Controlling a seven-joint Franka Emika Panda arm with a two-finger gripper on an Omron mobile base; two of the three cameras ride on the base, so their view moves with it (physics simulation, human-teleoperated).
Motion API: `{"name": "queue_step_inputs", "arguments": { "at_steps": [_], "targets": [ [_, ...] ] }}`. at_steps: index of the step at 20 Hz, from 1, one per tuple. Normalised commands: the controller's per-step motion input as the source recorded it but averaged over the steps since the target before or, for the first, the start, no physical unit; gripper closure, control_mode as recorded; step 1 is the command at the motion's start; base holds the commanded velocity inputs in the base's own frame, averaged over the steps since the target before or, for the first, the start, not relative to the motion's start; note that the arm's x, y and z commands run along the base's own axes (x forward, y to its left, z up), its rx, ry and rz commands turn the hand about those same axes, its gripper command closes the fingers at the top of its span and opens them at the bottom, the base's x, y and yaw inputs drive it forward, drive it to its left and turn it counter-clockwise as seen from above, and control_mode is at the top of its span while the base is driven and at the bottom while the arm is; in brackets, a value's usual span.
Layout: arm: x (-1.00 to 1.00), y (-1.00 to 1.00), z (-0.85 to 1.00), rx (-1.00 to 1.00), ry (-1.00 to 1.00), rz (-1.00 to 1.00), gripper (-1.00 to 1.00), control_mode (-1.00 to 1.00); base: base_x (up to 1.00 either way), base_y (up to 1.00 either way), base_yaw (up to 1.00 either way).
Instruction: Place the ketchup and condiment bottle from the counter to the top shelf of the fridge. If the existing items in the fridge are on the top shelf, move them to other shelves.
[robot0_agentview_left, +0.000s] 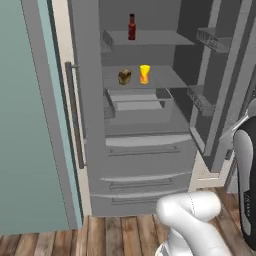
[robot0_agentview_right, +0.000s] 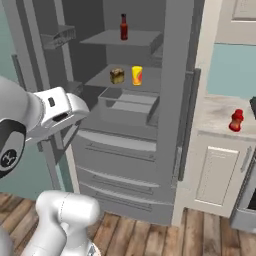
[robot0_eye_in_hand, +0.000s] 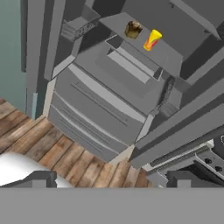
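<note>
From the left base view, the tall all-grey fridge (robot0_agentview_left: 145, 150) stands with its upper doors swung wide. The slim dark red-brown condiment bottle with a small black cap (robot0_agentview_left: 132, 27) stands upright on the flat grey top shelf (robot0_agentview_left: 155, 37), towards its left end. On the shelf below sit a small brown blocky lump (robot0_agentview_left: 124, 76) and, just beside it to the right, a small yellow tapered cup with a red marking (robot0_agentview_left: 144, 74). Grey drawers lie beneath them, and a long bar handle (robot0_agentview_left: 75, 115) runs down the left door.

From the right base view, the same bottle (robot0_agentview_right: 124, 27) is on the top shelf (robot0_agentview_right: 125, 38), with the lump (robot0_agentview_right: 117, 75) and cup (robot0_agentview_right: 137, 75) side by side on the second shelf. To the right of the fridge (robot0_agentview_right: 130, 150), the squat bright-red plastic ketchup bottle with a rounded cap (robot0_agentview_right: 236, 120) stands upright on the pale beige marbled stone surface (robot0_agentview_right: 215, 117) over cream panelled cabinets, well apart from the fridge shelves.

In the hand view, tilted, the end effector (robot0_eye_in_hand: 112, 179) is spread wide with nothing between its dark tips. Ahead lie the fridge drawers (robot0_eye_in_hand: 100, 109), the brown lump (robot0_eye_in_hand: 133, 29) and the yellow cup (robot0_eye_in_hand: 152, 40) on their shelf, and the wooden plank floor (robot0_eye_in_hand: 57, 153).
</note>
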Motion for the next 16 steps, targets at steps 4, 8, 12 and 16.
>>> {"name": "queue_step_inputs", "arguments": {
  "at_steps": [4, 8, 12, 16],
  "targets": [
    [0.0, 0.0, 0.0, 0.0, 0.0, 0.0, -1.0, 1.0, -0.97, -0.96, -0.13],
    [0.0, 0.0, 0.0, 0.0, 0.0, 0.0, -1.0, 1.0, -0.22, -1.0, -0.36],
    [0.0, 0.0, 0.0, 0.0, 0.0, 0.0, -1.0, 1.0, 0.39, -1.0, -0.42],
    [0.0, 0.0, 0.0, 0.0, 0.0, 0.0, -1.0, 1.0, 0.89, -0.95, -0.31]
  ]
}}
